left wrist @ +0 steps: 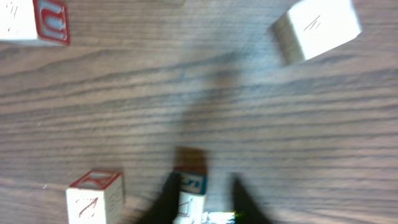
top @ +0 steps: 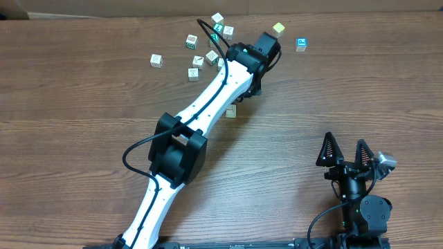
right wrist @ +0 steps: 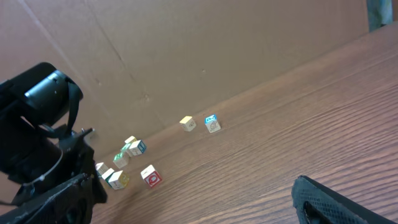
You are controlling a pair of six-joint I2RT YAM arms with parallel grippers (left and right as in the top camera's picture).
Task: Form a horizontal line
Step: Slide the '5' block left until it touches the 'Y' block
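Note:
No touching row of four cubes shows; the small pale wooden picture cubes lie loose. Several are scattered at the table's far middle, such as one and a green-marked one. A blue-marked cube and a plain one lie to the right. My left gripper reaches into the far middle. In the left wrist view its fingers are nearly closed beside a blue-marked cube that touches the left finger. My right gripper is open and empty at the near right.
In the left wrist view a red-topped cube stands just left of the fingers, a red-marked cube is far left and a plain one far right. One cube lies half under the left arm. A cardboard wall backs the table.

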